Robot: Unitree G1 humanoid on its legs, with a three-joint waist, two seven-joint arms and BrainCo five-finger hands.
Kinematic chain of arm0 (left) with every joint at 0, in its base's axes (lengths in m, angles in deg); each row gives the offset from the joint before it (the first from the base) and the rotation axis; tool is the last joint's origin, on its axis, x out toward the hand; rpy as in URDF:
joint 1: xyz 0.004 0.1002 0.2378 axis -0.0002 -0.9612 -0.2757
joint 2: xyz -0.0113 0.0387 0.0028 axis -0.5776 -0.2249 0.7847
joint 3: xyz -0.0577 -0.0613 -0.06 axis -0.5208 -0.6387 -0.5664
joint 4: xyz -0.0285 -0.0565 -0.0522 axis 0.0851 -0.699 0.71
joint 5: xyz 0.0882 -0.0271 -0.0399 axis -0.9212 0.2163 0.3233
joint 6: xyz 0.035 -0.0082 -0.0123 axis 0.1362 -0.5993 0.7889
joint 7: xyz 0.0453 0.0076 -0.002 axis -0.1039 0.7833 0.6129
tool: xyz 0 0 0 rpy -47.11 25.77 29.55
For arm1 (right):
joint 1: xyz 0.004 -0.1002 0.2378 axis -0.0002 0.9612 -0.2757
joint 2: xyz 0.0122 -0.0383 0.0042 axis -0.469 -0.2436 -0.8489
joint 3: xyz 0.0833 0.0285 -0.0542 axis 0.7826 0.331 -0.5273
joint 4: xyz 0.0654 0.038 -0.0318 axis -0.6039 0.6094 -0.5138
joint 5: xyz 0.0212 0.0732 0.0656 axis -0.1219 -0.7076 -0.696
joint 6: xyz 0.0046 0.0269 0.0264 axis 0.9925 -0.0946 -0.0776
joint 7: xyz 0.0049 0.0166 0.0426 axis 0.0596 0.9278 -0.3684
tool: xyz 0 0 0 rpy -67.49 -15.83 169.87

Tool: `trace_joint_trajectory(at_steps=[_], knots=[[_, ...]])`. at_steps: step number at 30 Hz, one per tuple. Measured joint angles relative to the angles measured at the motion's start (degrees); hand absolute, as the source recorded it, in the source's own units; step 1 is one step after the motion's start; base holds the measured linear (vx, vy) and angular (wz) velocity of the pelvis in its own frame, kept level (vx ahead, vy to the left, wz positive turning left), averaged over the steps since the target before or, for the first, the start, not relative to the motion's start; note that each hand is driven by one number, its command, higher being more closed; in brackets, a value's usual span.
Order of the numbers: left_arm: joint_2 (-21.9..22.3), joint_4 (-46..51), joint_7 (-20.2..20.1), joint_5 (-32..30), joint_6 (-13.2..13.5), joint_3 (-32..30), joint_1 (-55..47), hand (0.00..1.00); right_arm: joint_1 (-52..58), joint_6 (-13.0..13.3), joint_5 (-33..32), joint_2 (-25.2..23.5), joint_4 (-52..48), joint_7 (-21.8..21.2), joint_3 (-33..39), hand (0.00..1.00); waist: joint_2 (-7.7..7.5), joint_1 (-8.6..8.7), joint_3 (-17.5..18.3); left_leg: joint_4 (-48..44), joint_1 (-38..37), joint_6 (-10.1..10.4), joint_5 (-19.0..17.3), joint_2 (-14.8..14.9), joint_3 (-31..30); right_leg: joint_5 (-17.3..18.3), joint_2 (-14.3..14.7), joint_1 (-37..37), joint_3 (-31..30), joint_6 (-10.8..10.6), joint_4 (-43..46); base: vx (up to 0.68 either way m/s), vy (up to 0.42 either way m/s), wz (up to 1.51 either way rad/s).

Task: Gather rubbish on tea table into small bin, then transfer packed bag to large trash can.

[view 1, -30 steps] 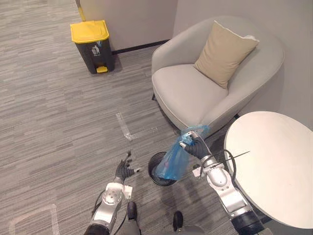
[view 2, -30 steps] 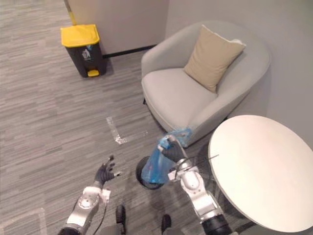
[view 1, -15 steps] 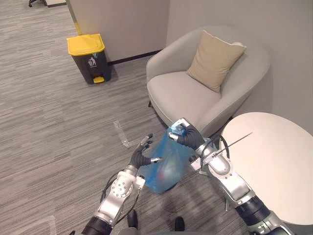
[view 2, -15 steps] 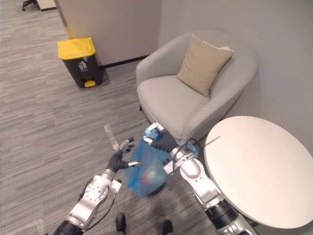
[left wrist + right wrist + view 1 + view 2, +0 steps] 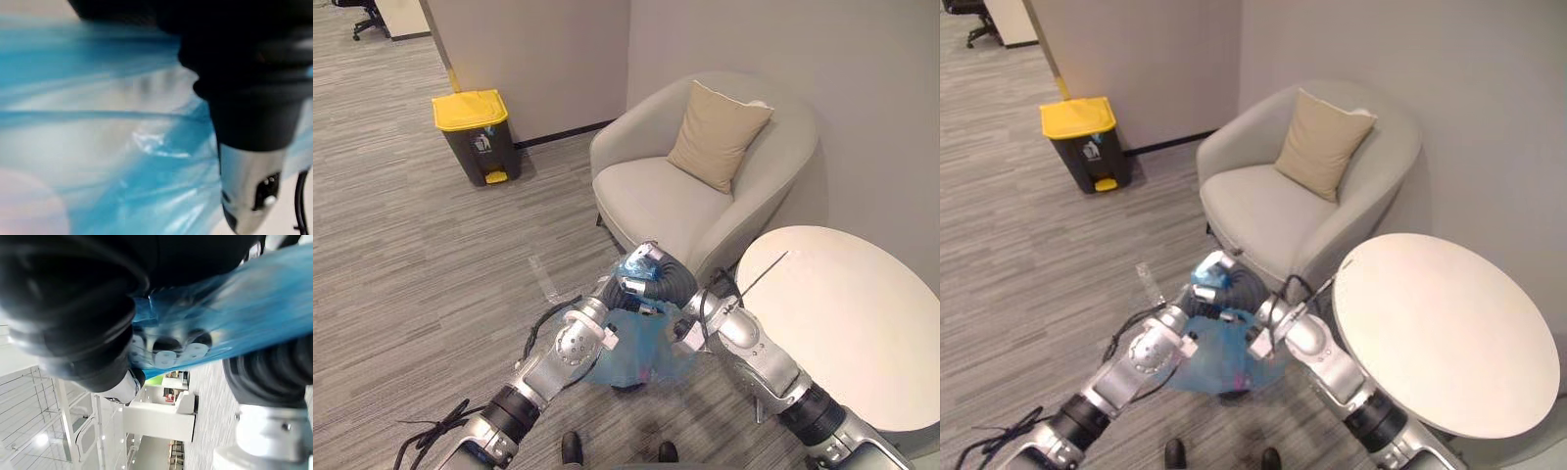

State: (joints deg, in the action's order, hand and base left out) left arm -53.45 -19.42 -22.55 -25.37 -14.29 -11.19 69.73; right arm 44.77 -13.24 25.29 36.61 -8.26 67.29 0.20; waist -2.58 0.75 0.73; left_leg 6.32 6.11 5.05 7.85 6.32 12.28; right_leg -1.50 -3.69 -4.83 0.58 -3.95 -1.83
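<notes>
A blue plastic bag (image 5: 638, 358) with rubbish inside hangs in front of me, above the floor. My right hand (image 5: 660, 278) is shut on its bunched neck; through the plastic its curled fingers (image 5: 166, 350) show in the right wrist view. My left hand (image 5: 606, 297) has come up against the same neck from the left, touching the bag (image 5: 98, 147). A dark bit of the small bin (image 5: 626, 388) peeks out under the bag. The large trash can (image 5: 475, 132), dark with a yellow lid, stands far off by the wall.
A round white tea table (image 5: 847, 333) is at my right. A grey armchair (image 5: 671, 201) with a beige cushion (image 5: 717, 137) stands just behind the bag. Open carpet floor lies between me and the trash can, with a tape mark (image 5: 544, 280) on it.
The bag has risen from the small bin. My left hand has swung up from beside the bag's side to its neck, meeting the right hand. The camera has shifted.
</notes>
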Motion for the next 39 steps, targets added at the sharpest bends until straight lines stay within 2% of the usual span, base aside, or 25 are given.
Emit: trace_joint_trajectory(at_steps=[4,6,7,12,27,28,35,39], knots=[[1.25,-1.29,0.04,-0.41,0.11,0.46,0.01,0.0,-0.38,-0.78,-1.66,-0.46,0.07,0.15,-1.16,1.0,-0.05,-0.05,0.03,0.0,0.04,0.06,0.05,0.01,-0.06,-0.08,0.04,0.06,0.03,0.04,-0.18,0.0,0.0,0.0],[2.57,-2.96,-0.01,-0.39,0.08,1.09,0.0,0.0,-0.39,-2.06,-2.88,-1.59,0.34,0.44,-1.7,1.0,-0.06,-0.05,0.04,0.0,0.12,0.12,0.09,0.07,-0.11,-0.13,0.12,0.05,0.05,0.1,-0.26,0.0,0.0,0.0],[3.1,-3.73,-0.03,-0.36,0.1,1.5,0.0,1.0,-0.39,-2.38,-2.97,-2.41,0.54,0.71,-1.61,1.0,-0.06,-0.04,0.04,0.0,0.13,0.14,0.1,0.12,-0.13,-0.14,0.18,0.03,0.04,0.12,-0.27,0.0,0.0,0.0],[5.35,-7.95,-0.75,-0.35,0.1,3.4,-0.01,1.0,-0.41,-2.48,-3.29,-2.91,0.68,1.77,-1.62,1.0,-0.06,-0.03,0.05,0.0,0.16,0.2,0.14,0.19,-0.26,-0.14,0.27,0.01,0.09,0.12,-0.27,0.0,0.0,0.0],[5.83,-13.01,-2.83,1.49,-0.64,4.27,-0.64,1.0,0.01,-2.49,-1.26,-8.57,5.18,1.51,-0.97,1.0,-0.13,0.39,0.11,0.0,0.18,0.23,0.15,0.21,-0.27,-0.13,0.27,-0.1,-0.07,0.1,-0.27,0.0,0.0,0.0],[5.85,-13.01,-2.83,1.87,-0.78,4.22,-1.16,1.0,0.63,-2.48,-0.29,-9.4,5.59,1.43,-0.27,0.0,-0.2,0.39,0.16,0.0,0.18,0.23,0.15,0.2,-0.27,-0.13,0.26,-0.1,-0.07,0.1,-0.27,0.0,0.0,0.0],[5.86,-13.0,-3.09,3.17,-1.75,1.42,-3.95,1.0,2.91,-2.11,4.96,-11.43,7.71,1.38,1.15,0.0,-1.31,0.66,0.91,0.0,0.17,0.23,0.14,0.18,-0.3,-0.12,0.22,-0.07,-0.06,0.09,-0.27,0.0,0.0,0.0],[6.4,-12.36,-3.04,5.41,-1.89,-2.95,-5.9,1.0,5.37,-1.11,14.81,-11.28,8.28,2.23,3.74,0.0,-1.53,0.63,1.06,0.0,0.17,0.23,0.14,0.06,-0.43,-0.07,0.0,-0.03,0.06,-0.01,-0.15,0.0,0.0,0.0]])
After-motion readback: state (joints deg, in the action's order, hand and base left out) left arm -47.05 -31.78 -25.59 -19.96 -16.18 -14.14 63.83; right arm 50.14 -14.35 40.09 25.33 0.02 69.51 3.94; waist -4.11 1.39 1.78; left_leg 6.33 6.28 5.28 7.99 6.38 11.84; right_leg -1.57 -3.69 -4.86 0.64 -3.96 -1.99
